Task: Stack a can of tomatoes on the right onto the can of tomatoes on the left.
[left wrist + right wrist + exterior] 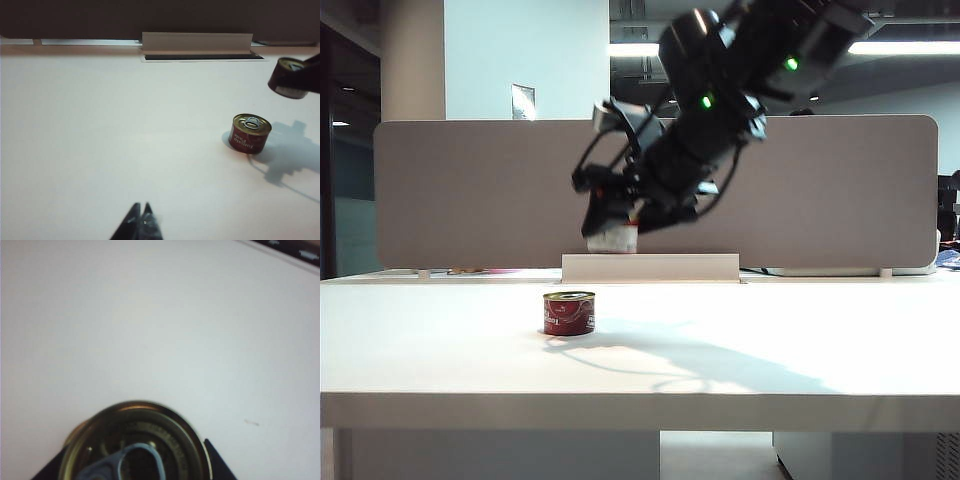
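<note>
The right gripper [612, 232] clamps one tomato can [612, 238] in the air above the tabletop [770, 340], to the right of the other can [569, 313], while the left gripper [140, 222] rests closed.

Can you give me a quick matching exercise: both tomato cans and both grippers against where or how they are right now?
Things:
1. held can
2. standing can
3. left gripper
4. right gripper

States:
A. shut, empty, low over the white table
B. upright on the table, pull tab up
C. lifted clear of the table
D. clamped round a can, in the air

Pairs: 1-C, 2-B, 3-A, 4-D
</note>
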You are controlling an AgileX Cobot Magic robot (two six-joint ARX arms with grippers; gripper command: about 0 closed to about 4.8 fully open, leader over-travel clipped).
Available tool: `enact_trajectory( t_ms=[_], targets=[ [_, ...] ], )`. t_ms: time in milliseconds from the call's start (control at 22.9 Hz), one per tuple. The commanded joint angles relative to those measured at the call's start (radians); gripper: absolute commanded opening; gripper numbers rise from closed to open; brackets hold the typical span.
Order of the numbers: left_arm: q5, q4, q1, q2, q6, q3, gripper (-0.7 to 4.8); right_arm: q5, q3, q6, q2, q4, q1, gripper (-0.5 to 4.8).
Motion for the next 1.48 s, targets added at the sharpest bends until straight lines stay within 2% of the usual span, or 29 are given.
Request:
enact_trajectory(
  t_ms=[44,262,741,1483],
  targets=[
    [0.005,0.005,0.001,0.0,0.003,0.003,-0.06,-0.001,0.078,-0.029,0.016,-0.117,0.008,1.98],
    [0.004,0.005,0.001,0.0,0.003,0.003,-0.06,-0.002,0.162,-0.03,0.057,-0.173,0.012,1.98],
    [0.004,0.005,0.0,0.0,0.003,0.003,-0.06,-0.049,0.177,-0.03,0.124,-0.15,0.058,1.98],
    [0.005,0.002,0.0,0.0,0.003,0.003,-0.06,-0.042,0.177,-0.03,0.154,-0.116,0.069,2.02]
  ],
)
